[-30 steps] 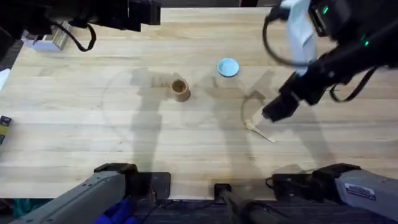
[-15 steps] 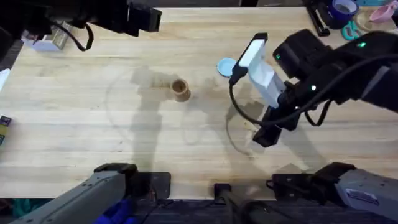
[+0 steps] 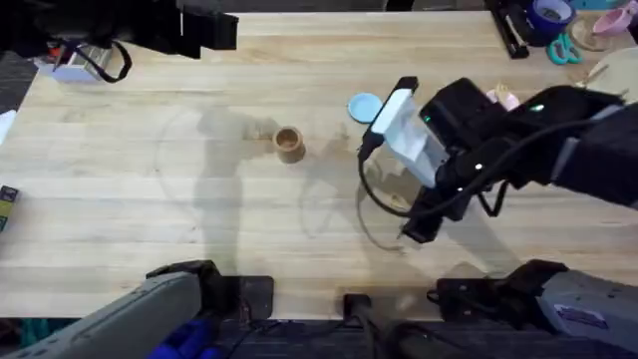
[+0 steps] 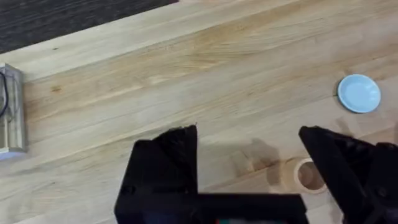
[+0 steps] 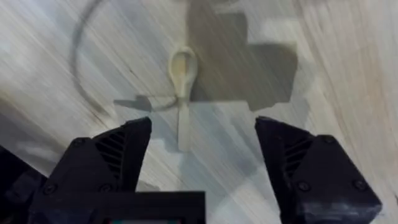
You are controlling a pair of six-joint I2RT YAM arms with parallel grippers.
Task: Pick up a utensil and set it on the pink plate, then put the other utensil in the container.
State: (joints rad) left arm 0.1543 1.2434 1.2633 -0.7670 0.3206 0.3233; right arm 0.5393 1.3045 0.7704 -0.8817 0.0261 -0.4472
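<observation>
We hover our right gripper (image 5: 202,149), fingers wide, over the spoon (image 5: 183,93) at frame center. Next we descend and close on its handle. Our left gripper (image 4: 249,155) idles wide.

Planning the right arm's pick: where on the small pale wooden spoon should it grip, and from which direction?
Probably the slim straight handle, from straight above. The small pale wooden spoon lies flat on the wooden table, so only a top-down approach fits. The open right gripper already straddles the handle; the rounded bowl looks harder to pinch.
</observation>
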